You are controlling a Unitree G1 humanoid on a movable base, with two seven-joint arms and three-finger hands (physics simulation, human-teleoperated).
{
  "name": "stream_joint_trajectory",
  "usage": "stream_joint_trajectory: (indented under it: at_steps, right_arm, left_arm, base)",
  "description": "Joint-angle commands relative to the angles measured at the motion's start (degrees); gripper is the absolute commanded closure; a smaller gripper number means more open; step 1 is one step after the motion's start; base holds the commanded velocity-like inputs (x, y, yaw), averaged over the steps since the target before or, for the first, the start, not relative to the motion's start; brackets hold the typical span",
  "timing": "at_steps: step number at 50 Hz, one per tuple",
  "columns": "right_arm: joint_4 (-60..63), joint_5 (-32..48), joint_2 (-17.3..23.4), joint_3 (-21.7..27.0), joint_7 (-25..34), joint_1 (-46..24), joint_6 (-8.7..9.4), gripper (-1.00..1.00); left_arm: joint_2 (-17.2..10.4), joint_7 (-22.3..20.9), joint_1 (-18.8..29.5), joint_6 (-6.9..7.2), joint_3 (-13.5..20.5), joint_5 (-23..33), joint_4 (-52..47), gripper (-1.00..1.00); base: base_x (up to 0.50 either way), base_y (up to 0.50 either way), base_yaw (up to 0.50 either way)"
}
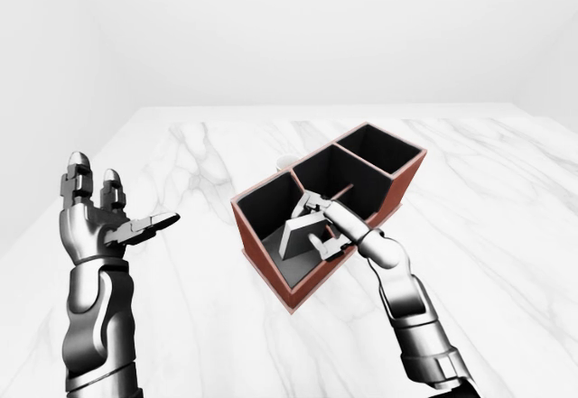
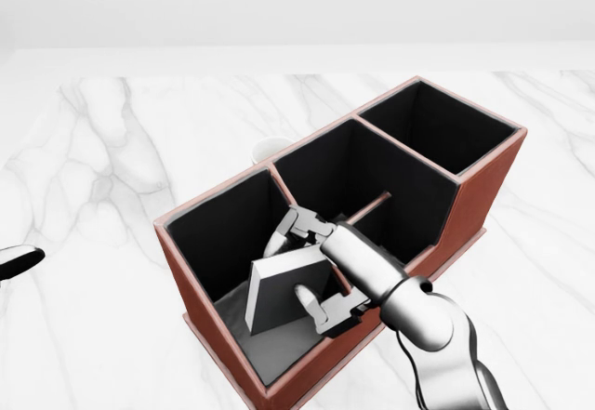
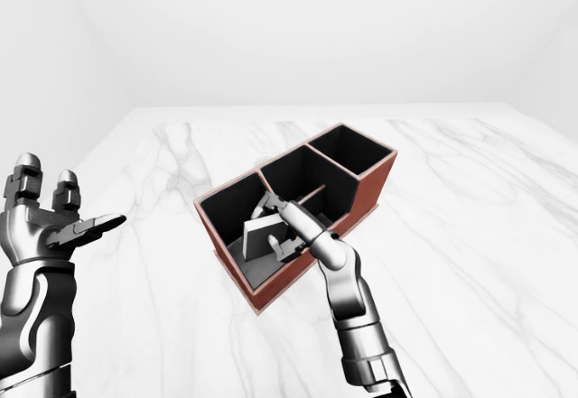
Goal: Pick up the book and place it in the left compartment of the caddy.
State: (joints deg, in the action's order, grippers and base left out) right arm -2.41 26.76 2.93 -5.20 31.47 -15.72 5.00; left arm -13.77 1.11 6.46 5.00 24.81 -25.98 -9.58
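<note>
A red-brown caddy (image 2: 483, 196) with three dark compartments stands slantwise on the marble table. A grey book (image 2: 277, 291) stands tilted inside its left compartment. My right hand (image 2: 305, 269) reaches over the caddy's near wall and its fingers (image 2: 299, 224) are closed round the book's right edge. My left hand (image 1: 108, 213) is open and empty, raised at the left of the left-eye view, well apart from the caddy.
A small white object (image 2: 270, 149) shows just beyond the caddy's far wall. The white marble table (image 1: 506, 236) spreads to all sides, with its far edge at the top of the views and plain white walls beyond it.
</note>
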Motion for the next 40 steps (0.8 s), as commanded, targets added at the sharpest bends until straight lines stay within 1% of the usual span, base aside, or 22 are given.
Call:
stream_joint_trajectory:
  at_steps: [1,4,6,7,9,25,40]
  right_arm:
    - [-0.6,-3.9,-0.5,0.7,-1.8,-0.7,0.00,1.00]
    - [-0.1,-4.0,-0.5,0.7,-1.6,-0.7,0.00,1.00]
    - [0.7,-3.9,-0.5,0.5,-1.4,-0.5,0.00,0.45]
    - [0.7,-3.9,-0.5,0.4,-1.3,-0.4,0.00,-0.27]
    - [0.7,-4.0,-0.5,0.5,-1.3,-0.5,0.00,-1.00]
    - [3.4,-3.7,-0.3,0.1,-0.5,-0.1,0.00,-1.00]
    - [17.0,-2.7,0.3,-0.9,2.2,2.3,0.00,-1.00]
  left_arm:
    - [0.0,-0.1,0.0,0.00,0.0,-0.1,0.2,-1.00]
    - [-0.1,-0.1,0.0,0.00,0.1,-0.2,0.1,-1.00]
    - [0.0,-0.1,0.0,0.00,0.1,-0.2,0.1,-1.00]
    - [0.0,-0.1,-0.1,0.00,0.1,-0.2,0.0,-1.00]
    - [0.0,0.0,-0.1,0.00,0.1,-0.2,-0.2,-1.00]
    - [-0.1,0.0,-0.1,0.00,0.2,-0.3,-0.3,-1.00]
    - [0.1,0.0,-0.3,0.00,0.2,-0.3,-0.6,-1.00]
  base:
    - [0.00,0.00,0.00]
    - [0.00,0.00,0.00]
    - [0.00,0.00,0.00]
    - [0.00,0.00,0.00]
    - [0.00,0.00,0.00]
    - [0.00,0.00,0.00]
    - [0.00,0.00,0.00]
